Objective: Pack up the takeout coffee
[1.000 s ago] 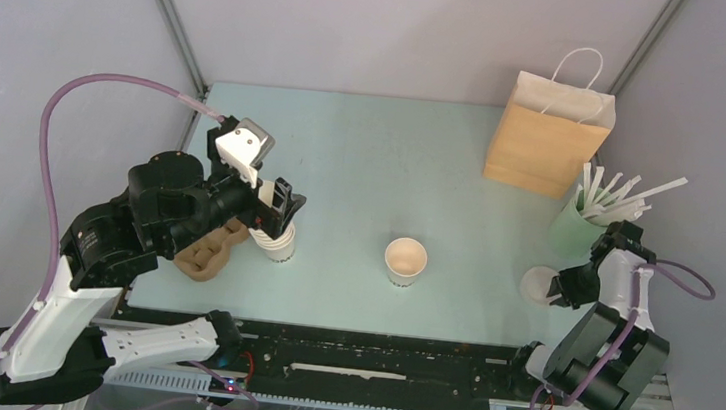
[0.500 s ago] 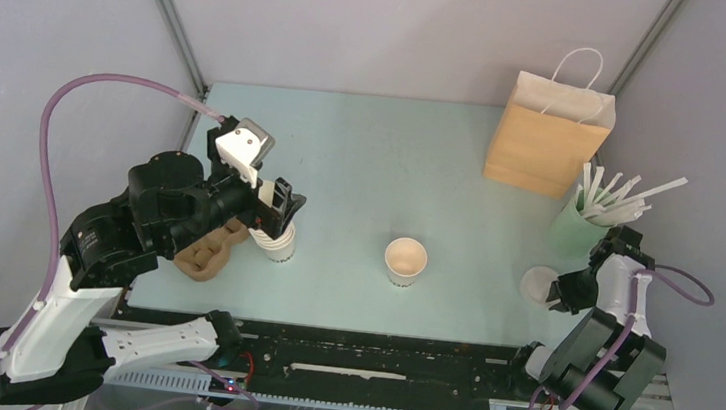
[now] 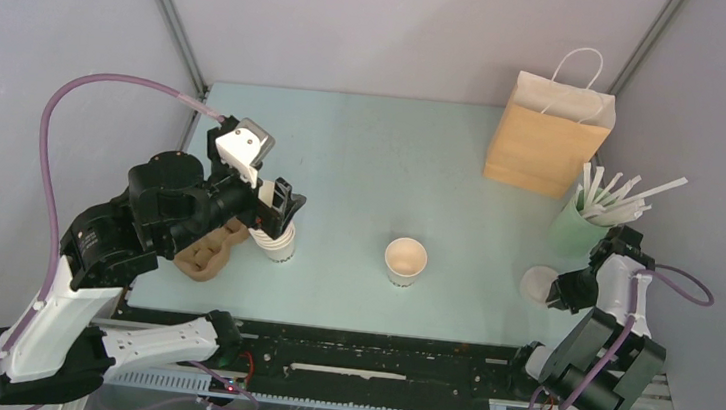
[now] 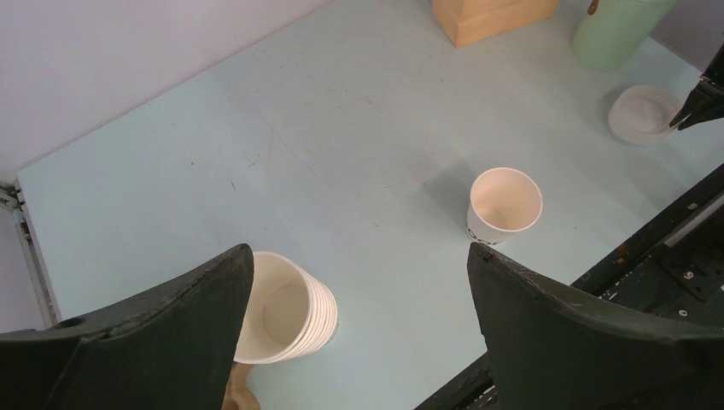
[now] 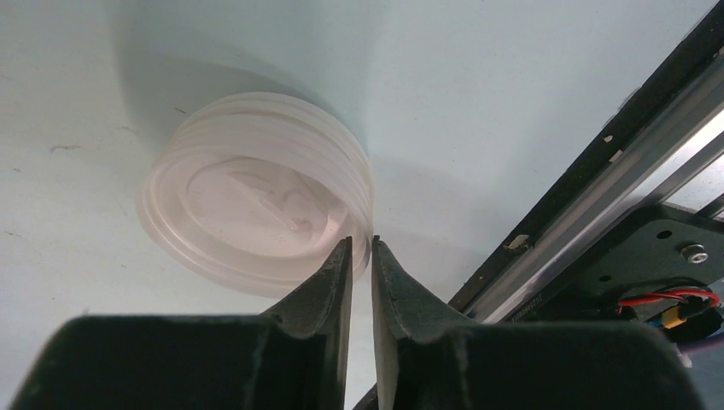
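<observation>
The takeout coffee cup (image 3: 405, 259) (image 4: 504, 201) stands upright mid-table, cream-white, tan inside, with no lid on it. A short stack of white lids (image 3: 537, 282) (image 5: 256, 192) lies at the right near edge. My right gripper (image 3: 557, 289) (image 5: 359, 243) is down at its near rim. One finger is over the lids and the other just outside, nearly together with the rim pinched between them. My left gripper (image 3: 283, 207) (image 4: 359, 256) hangs wide open above a leaning stack of nested cups (image 3: 277, 242) (image 4: 286, 307) and holds nothing.
A brown paper bag (image 3: 547, 132) with white handles stands at the back right. A green cup of white straws (image 3: 573, 225) is just behind the lids. A brown cardboard carrier (image 3: 209, 250) lies left of the nested cups. The black rail runs along the near edge.
The right gripper shifted slightly level at the lids and its jaws narrowed onto the rim. The left arm, the cups and the bag have not moved.
</observation>
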Robot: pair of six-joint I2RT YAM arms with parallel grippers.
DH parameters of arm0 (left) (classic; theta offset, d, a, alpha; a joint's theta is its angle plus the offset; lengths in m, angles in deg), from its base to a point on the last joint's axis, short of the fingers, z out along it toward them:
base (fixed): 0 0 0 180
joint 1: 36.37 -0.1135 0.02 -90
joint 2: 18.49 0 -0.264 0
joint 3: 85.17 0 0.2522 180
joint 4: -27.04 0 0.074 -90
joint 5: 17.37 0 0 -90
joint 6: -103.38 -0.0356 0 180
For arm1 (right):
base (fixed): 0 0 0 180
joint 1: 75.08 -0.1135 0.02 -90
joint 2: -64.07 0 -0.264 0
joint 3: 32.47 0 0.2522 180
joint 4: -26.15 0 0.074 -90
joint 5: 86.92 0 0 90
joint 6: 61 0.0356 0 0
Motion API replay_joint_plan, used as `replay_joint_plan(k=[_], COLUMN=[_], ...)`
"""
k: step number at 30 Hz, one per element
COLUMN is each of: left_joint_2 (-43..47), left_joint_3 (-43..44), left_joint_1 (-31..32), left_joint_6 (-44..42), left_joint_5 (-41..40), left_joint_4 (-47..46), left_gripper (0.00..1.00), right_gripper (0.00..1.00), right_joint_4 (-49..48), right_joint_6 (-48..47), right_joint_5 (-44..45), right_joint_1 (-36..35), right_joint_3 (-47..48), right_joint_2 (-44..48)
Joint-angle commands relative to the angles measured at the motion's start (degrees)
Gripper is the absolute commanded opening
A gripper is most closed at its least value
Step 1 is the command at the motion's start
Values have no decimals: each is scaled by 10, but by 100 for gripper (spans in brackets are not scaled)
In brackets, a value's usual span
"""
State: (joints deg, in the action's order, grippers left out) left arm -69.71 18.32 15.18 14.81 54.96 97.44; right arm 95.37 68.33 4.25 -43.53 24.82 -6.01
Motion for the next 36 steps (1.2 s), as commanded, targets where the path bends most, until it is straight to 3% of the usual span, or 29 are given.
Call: replay_joint_plan(k=[1,15,21,24,36], left_joint_2=[1,-1,-2,-1,2], left_joint_3=[-7,-4,-3,-3,-4], left_joint_1=[-4,-4,-4,-4,-4], left_joint_6=[-13,-13,-26,-25,-24], left_joint_5=[-2,-2,-3,-2,0], left_joint_4=[-21,-21,-21,-21,-21], left_gripper=[100,100,100,100,100], right_gripper=[23,19,10,0,0], right_joint_4=[5,-1,-4,0,58], right_joint_6=[1,-1,-1,1,14], right_joint_5=[-3,-6,-6,-6,-3], right_joint_1=[6,6,6,6,19], right_joint_3=[0,2,3,3,23], right_joint_2=[13,6,4,4,49])
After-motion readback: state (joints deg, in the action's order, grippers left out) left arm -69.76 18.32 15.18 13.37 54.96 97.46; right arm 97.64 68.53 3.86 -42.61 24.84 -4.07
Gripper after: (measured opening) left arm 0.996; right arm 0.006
